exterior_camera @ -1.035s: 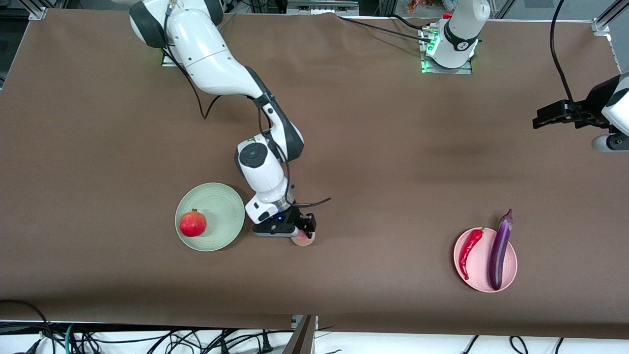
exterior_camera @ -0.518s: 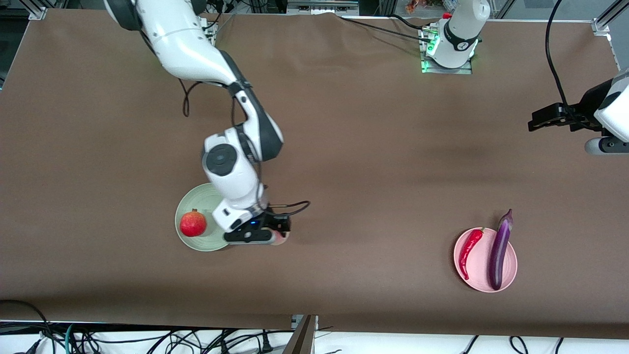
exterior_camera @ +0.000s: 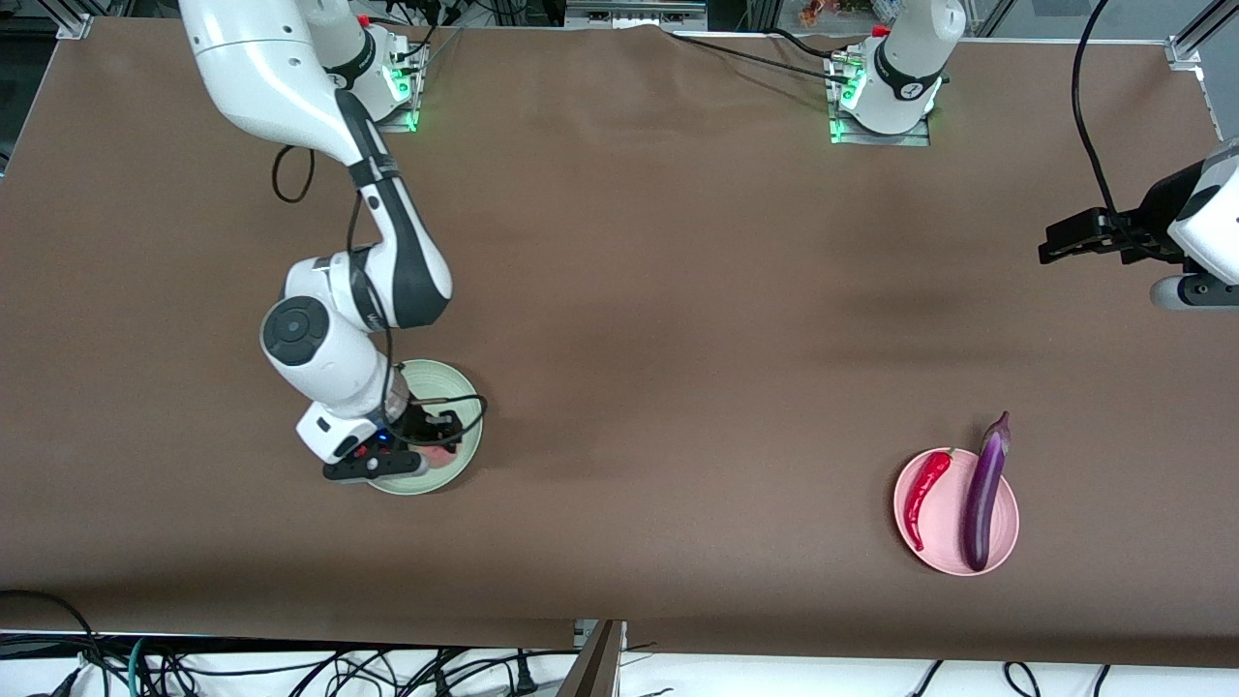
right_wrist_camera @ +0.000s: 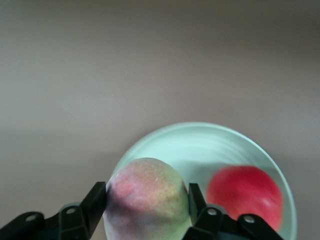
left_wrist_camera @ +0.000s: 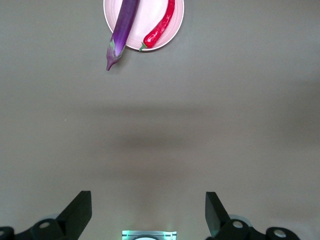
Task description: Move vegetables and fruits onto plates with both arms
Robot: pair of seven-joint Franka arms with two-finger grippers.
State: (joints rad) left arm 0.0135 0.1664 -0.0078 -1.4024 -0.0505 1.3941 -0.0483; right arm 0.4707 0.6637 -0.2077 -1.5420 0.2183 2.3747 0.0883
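Over the round matte pale green plate point(exterior_camera: 469, 436): right gripper point(exterior_camera: 431, 440) clamped on the fuzzy peach point(right_wrist_camera: 147, 197), beside the round red pomegranate point(right_wrist_camera: 245, 195) resting on it. Toward the left arm's end from that plate: left gripper point(left_wrist_camera: 147, 212) waiting aloft, spread wide, holding nothing; pink plate point(exterior_camera: 939, 528) bearing 2 vegetables, glossy slim eggplant point(exterior_camera: 982, 494) and curved chili pepper point(exterior_camera: 924, 484).

Brown-covered table point(exterior_camera: 678, 290); pale green plate point(exterior_camera: 471, 434) near the front edge toward the right arm's end; pink plate point(exterior_camera: 939, 523) near the front edge toward the left arm's end.
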